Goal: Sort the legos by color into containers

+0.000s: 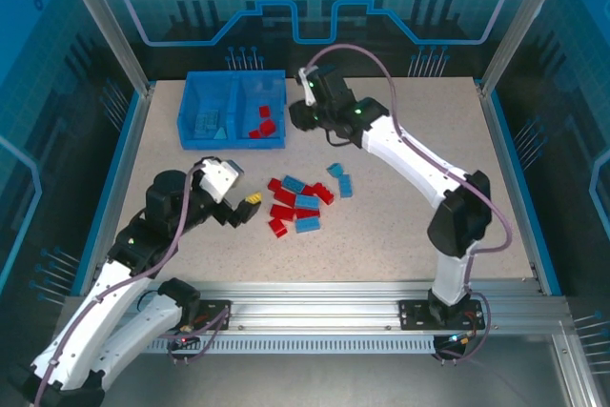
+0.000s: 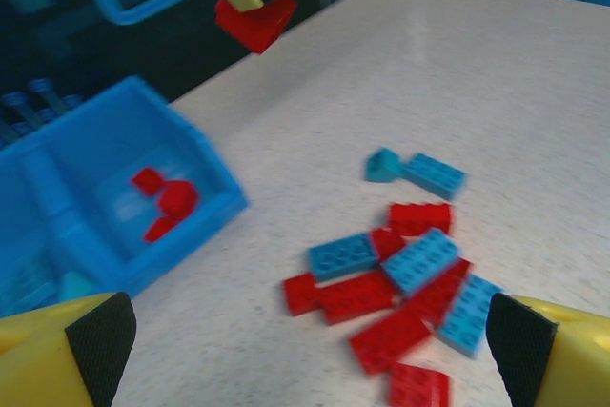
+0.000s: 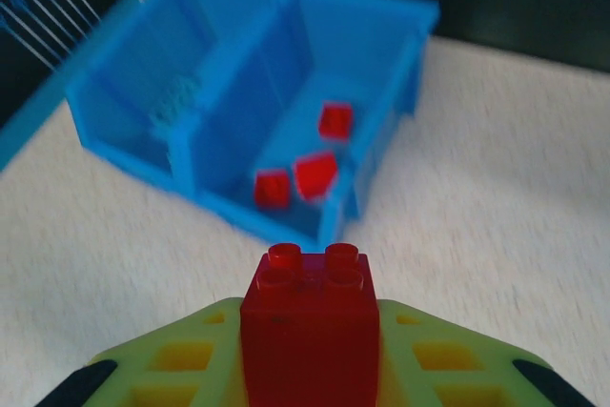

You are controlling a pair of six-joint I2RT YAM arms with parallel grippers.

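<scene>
My right gripper is shut on a red lego and hovers just right of the blue bin. The same gripper and its brick appear at the top of the left wrist view. The bin's right compartment holds three red legos; its left compartment holds light blue ones. A mixed pile of red and blue legos lies mid-table, with two blue ones a little apart. My left gripper stands open just left of the pile, nothing between its fingers.
The bin's wall is close to the pile on its far left side. A blue rim borders the table's right side, and metal posts stand at the back corners.
</scene>
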